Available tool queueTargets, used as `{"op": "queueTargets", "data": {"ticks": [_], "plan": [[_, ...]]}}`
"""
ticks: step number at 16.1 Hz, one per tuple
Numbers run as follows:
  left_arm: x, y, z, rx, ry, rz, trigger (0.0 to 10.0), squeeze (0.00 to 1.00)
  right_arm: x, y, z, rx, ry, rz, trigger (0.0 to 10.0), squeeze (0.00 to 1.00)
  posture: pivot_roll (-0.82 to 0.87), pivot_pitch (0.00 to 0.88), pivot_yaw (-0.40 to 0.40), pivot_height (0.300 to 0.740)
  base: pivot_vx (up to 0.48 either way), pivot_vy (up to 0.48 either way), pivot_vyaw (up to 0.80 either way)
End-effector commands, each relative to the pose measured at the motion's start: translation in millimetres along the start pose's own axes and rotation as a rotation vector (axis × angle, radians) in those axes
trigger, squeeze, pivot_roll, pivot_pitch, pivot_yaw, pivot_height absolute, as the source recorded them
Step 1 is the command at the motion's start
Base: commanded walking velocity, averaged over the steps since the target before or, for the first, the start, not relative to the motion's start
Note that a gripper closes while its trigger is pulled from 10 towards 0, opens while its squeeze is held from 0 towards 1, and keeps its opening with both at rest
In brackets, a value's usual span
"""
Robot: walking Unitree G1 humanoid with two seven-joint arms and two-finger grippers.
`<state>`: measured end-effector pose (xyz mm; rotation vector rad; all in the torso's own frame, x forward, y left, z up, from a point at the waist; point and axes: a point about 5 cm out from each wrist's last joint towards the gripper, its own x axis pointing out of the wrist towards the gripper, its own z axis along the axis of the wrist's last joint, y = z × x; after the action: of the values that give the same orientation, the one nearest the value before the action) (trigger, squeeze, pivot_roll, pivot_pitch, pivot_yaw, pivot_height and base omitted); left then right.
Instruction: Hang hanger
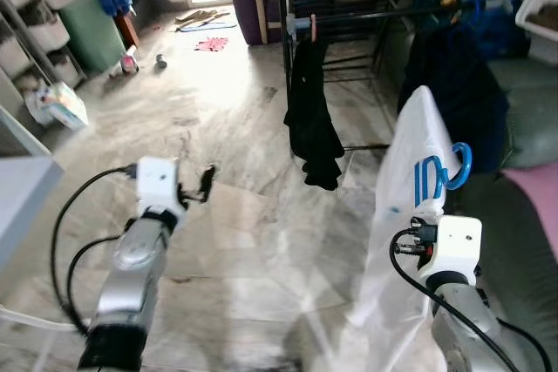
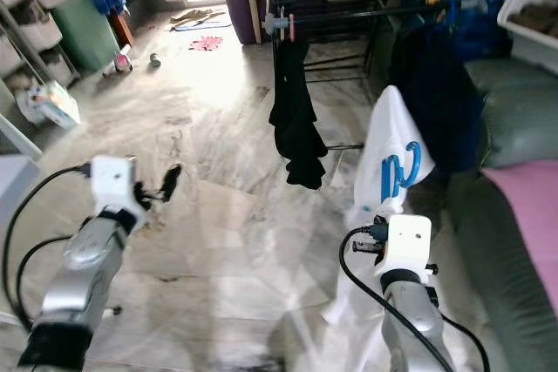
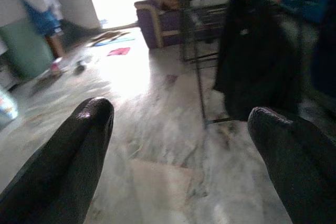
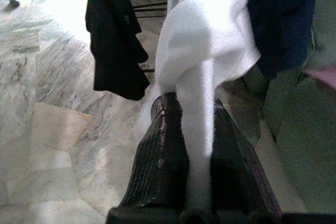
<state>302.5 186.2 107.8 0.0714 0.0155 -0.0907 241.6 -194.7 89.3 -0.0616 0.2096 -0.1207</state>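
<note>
The marble floor is big and shiny. A dark drying rack stands at the far side, and a black garment hangs from its rail. A white garment on a blue hanger is held up on the robot's right, near the rack but not on it. The right gripper is squeezed tight on the white cloth. The left gripper is held out over the floor, fingers wide apart, holding nothing.

Blue hanger; white cloth; black clothes on dark rack; grey marble floor; pink cushion
</note>
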Motion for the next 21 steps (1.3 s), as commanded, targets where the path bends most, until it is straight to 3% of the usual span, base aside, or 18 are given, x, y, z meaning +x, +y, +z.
{"op": "queueTargets", "data": {"ticks": [1,4,6,11,17,21], "plan": [[-9.3,12.5,-3,0.017,0.007,0.067,10.0,0.0,5.9,5.2,16,-0.019,-0.054,0.06,10.0,0.0,-0.08,0.0,-0.003,0.74,0.0,0.0,0.0],[-26.1,17.6,-8,0.003,0.013,0.126,10.0,0.0,12.1,1.1,14,-0.09,-0.032,0.065,10.0,0.0,-0.04,0.0,-0.045,0.74,0.0,0.0,0.0],[-32.5,16.1,-11,-0.003,0.018,0.116,10.0,0.0,11.4,-0.1,13,-0.091,-0.043,0.034,10.0,0.0,-0.04,0.0,-0.043,0.74,0.0,0.0,0.0],[-21.4,-2.6,-5,-0.041,-0.004,-0.009,10.0,0.0,-0.8,5.1,5,0.002,-0.016,-0.029,10.0,0.0,-0.09,0.0,0.017,0.74,0.0,0.0,-0.09],[-14.7,-20.0,-6,-0.055,0.015,-0.127,10.0,0.0,-10.3,-8.2,-7,0.016,0.033,-0.106,10.0,0.0,-0.13,0.003,0.063,0.74,0.327,0.0,0.0],[-14.5,-22.5,-3,-0.057,0.008,-0.141,10.0,0.0,-7.5,-9.6,-9,0.016,0.044,-0.101,10.0,0.0,-0.11,0.005,0.058,0.74,0.439,0.0,0.0]]}}
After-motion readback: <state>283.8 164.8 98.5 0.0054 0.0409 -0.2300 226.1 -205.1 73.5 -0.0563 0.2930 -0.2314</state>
